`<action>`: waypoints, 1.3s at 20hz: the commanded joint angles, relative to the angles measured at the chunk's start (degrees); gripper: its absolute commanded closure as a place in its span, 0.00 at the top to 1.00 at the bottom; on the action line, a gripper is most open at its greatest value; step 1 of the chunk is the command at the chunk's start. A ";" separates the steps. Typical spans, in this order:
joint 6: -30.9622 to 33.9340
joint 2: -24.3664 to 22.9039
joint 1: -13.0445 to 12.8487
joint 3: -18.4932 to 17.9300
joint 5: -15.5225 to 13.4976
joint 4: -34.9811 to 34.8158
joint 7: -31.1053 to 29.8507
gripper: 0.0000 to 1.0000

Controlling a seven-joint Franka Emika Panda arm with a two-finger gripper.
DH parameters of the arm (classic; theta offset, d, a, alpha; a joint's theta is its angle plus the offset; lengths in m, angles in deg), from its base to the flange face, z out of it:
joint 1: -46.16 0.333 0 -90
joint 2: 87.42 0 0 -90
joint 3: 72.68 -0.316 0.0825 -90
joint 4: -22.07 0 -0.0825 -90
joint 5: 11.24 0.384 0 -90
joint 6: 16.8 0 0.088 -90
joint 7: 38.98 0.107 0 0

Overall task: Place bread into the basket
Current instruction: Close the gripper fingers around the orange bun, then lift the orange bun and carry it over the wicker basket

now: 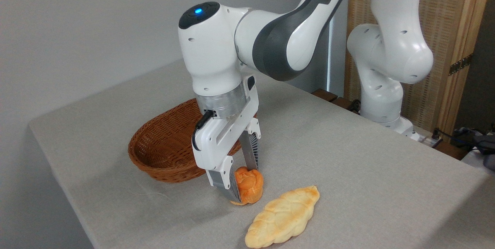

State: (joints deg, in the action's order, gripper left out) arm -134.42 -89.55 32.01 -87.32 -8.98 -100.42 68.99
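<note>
end effector (244, 182) open around bread (249, 185), just beside basket (154, 164) rim, loaf (284, 217) near

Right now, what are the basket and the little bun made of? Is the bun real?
The basket looks like woven wicker, reddish-brown with a slight sheen; you can see the strands crossing. The bun between the jaws has a glossy, creased orange surface, so it may be a foam or plastic toy, though I can't be sure. The tablecloth looks like matte grey fabric.
</note>
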 commanded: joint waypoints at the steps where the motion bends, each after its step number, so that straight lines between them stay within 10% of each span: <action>1: -0.86 -0.33 -0.60 -0.31 0.64 -0.55 0.76 0.56; 5: -0.86 -0.24 -0.61 -0.31 0.64 -0.55 0.67 0.34; 19: 1.43 -2.69 0.10 -0.92 -0.15 0.24 -0.21 0.34; 26: 2.74 -3.31 0.01 -0.13 -0.24 4.10 -17.15 0.37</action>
State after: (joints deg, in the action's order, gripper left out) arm -134.24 -92.17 32.38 -87.88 -9.03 -99.23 61.36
